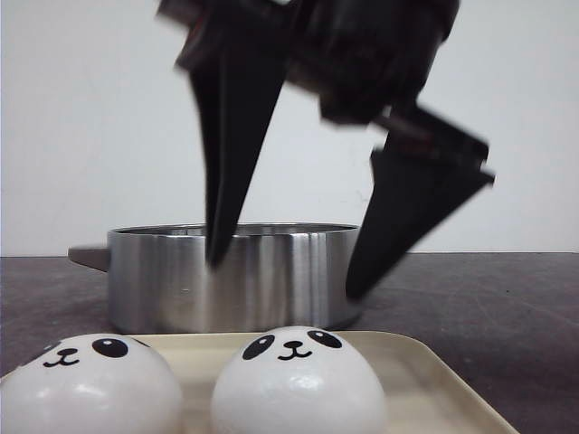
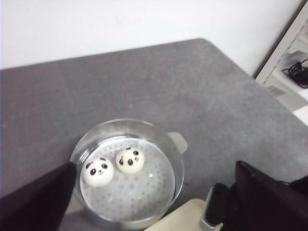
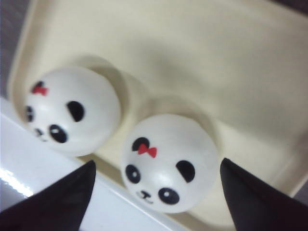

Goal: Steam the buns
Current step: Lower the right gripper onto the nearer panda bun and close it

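Two panda buns (image 1: 90, 384) (image 1: 298, 380) sit on a cream tray (image 1: 425, 371) at the front. In the right wrist view, both buns (image 3: 72, 118) (image 3: 168, 163) have red bows. My right gripper (image 3: 156, 192) is open, its fingers either side of the nearer bun without touching it. In the front view it (image 1: 286, 276) hangs in front of a steel pot (image 1: 163, 280). The left wrist view looks down from high up into the pot (image 2: 179, 168), where two more buns (image 2: 98, 172) (image 2: 130, 160) lie on a perforated plate. My left gripper (image 2: 155, 166) is open and empty.
The pot's handle (image 1: 89, 257) sticks out to the left. The tray's corner (image 2: 185, 219) lies close to the pot. A white shelf with cables (image 2: 293, 67) stands beyond the dark grey table's edge. A white strip (image 3: 38, 183) runs along the tray's rim.
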`<state>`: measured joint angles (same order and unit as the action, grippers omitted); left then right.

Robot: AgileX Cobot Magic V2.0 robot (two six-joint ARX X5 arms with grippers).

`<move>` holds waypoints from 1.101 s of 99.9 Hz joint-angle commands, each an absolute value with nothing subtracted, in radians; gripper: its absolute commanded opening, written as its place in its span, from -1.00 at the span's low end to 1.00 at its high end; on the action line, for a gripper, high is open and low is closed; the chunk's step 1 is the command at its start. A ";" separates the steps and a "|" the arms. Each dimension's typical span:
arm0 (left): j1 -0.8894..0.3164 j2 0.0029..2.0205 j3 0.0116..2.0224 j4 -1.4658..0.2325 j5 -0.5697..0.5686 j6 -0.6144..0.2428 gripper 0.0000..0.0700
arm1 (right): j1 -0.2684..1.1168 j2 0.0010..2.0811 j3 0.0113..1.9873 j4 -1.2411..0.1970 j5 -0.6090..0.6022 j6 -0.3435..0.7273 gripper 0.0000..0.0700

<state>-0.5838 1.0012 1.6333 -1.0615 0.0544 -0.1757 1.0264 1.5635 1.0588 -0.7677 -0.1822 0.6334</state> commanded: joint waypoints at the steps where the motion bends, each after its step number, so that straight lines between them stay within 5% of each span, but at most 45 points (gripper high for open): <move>1: -0.590 1.006 1.655 -1.061 0.052 -0.177 0.82 | 1.039 1.600 1.066 -0.767 -0.184 0.643 0.49; 35: -0.590 1.007 1.655 -1.079 0.052 -0.173 0.82 | 1.040 1.699 1.066 -0.756 -0.195 0.644 0.44; 42: -0.590 1.007 1.655 -1.079 0.052 -0.173 0.82 | 1.042 1.708 1.066 -0.759 -0.195 0.645 0.01; 53: -0.590 1.007 1.655 -1.078 0.052 -0.170 0.82 | 1.045 1.708 1.066 -0.751 -0.183 0.645 -1.00; 82: -0.590 1.007 1.655 -1.078 0.052 -0.170 0.82 | 1.061 1.624 1.126 -0.775 -0.146 0.640 -0.99; 110: -0.590 1.008 1.655 -1.055 0.052 -0.169 0.82 | 1.092 1.458 1.401 -0.844 -0.067 0.618 -0.99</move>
<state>-0.5838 1.0008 1.6333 -1.0756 0.0544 -0.1753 1.0840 1.4479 1.3399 -0.8265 -0.1204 0.6338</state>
